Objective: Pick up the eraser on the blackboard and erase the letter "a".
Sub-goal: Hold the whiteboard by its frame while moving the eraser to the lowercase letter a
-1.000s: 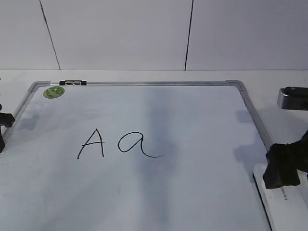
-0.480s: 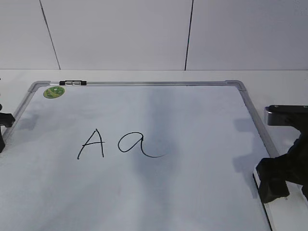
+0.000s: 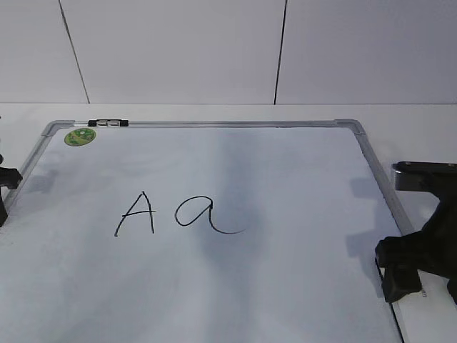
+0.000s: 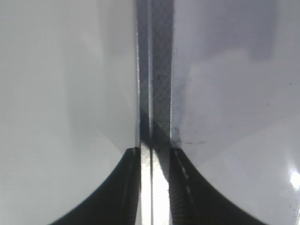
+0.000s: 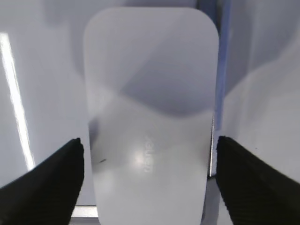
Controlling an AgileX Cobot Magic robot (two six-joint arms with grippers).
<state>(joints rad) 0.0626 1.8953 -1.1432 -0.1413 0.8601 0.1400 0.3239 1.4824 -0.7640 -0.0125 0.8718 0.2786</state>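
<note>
The white eraser [image 5: 150, 108] lies at the blackboard's [image 3: 285, 171] front right corner, beside the silver frame; a strip of it shows in the exterior view [image 3: 423, 320]. My right gripper [image 5: 149, 143] is open, one black finger on each side of the eraser, not touching it; it also shows in the exterior view [image 3: 426, 286]. The cursive letter "a" [image 3: 203, 216] sits mid-board, far left of the eraser. My left gripper [image 4: 154, 152] has its jaws nearly together, gripping the board's left frame rail [image 4: 154, 70]; in the exterior view only its edge shows [image 3: 3, 193].
An angular capital "A" [image 3: 137, 213] is drawn just left of the "a". A round green sticker [image 3: 80, 136] and a small dark clip [image 3: 107, 123] sit at the board's far left corner. White table surrounds the board; a white panelled wall stands behind.
My right gripper has moved left and down over the eraser, so its fingers now straddle it and hide most of it in the exterior view. The left arm has not moved.
</note>
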